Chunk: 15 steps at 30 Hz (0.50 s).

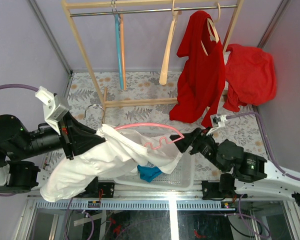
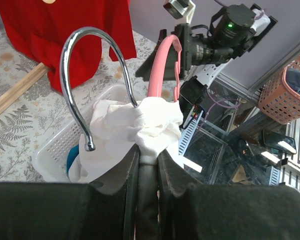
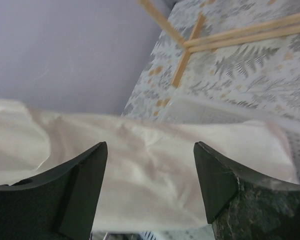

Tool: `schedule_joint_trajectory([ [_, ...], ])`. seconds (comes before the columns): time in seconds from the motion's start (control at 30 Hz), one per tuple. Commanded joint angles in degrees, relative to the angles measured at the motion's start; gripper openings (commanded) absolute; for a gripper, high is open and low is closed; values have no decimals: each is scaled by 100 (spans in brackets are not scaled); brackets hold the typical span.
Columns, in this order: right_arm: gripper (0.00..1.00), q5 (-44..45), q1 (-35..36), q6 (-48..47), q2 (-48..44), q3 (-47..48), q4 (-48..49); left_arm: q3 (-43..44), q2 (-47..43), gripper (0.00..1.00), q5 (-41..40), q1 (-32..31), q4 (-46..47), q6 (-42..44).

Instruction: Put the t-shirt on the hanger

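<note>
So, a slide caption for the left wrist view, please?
Left gripper pinches bunched white t-shirt at pink hanger, below its metal hook.

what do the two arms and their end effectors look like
Both have chunky round black joints. The left arm has a white camera block and purple cable; the right arm has a green light. The left end effector and right end effector have black wedge-shaped fingers.

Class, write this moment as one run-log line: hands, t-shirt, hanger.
left hand: shut on hanger | right hand: open, facing t-shirt | t-shirt: partly over hanger
</note>
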Motion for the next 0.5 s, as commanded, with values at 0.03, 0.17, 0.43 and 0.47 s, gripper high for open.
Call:
schedule_joint_trajectory([
  [0.03, 76, -1820, -1605, 327, 504, 142, 804, 92, -246, 0, 58, -1, 496, 89],
  [0.17, 73, -3618, -2827, 695, 1016, -70, 1559, 97, -277, 0, 83, -7, 422, 70],
  [0.43, 71, -6960, -4522, 1123, 1248, 88, 2237, -42, -144, 0, 276, -2, 353, 100],
  [0.47, 70, -7348, -4701, 1322, 1251, 17, 2461, -98, -159, 0, 283, -5, 385, 109],
])
